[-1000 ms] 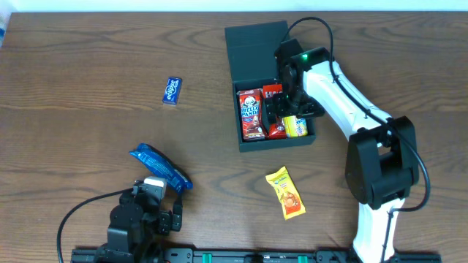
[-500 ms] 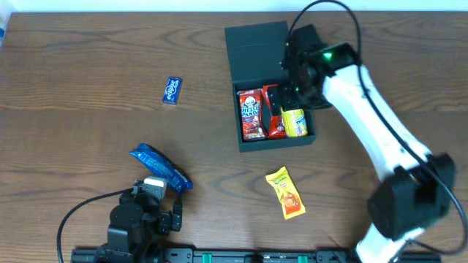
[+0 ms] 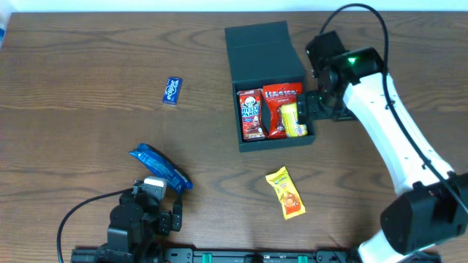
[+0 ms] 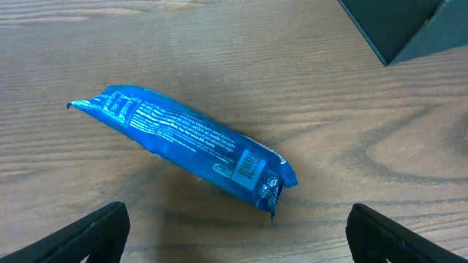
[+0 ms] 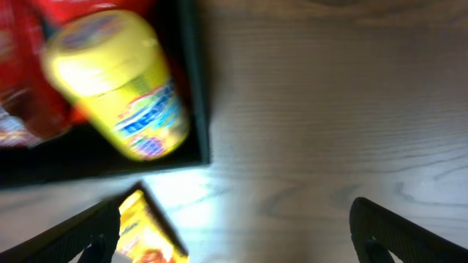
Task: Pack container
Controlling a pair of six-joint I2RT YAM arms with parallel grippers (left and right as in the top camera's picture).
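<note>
Three snacks are inside the container, which sits on the wood table with its lid flapped open on the far side. A red-and-white box is at its left wall, a red packet is mid, and a yellow tube is by its right wall.

Right gripper: just outside the container's right wall, jaws spread wide, nothing held.

Left gripper: well off to the container's near-left, jaws wide, empty.

Loose on the table:
- yellow packet, near side of the container, apart from it
- blue wrapper, well off to its near-left
- small blue packet, well left of it
</note>
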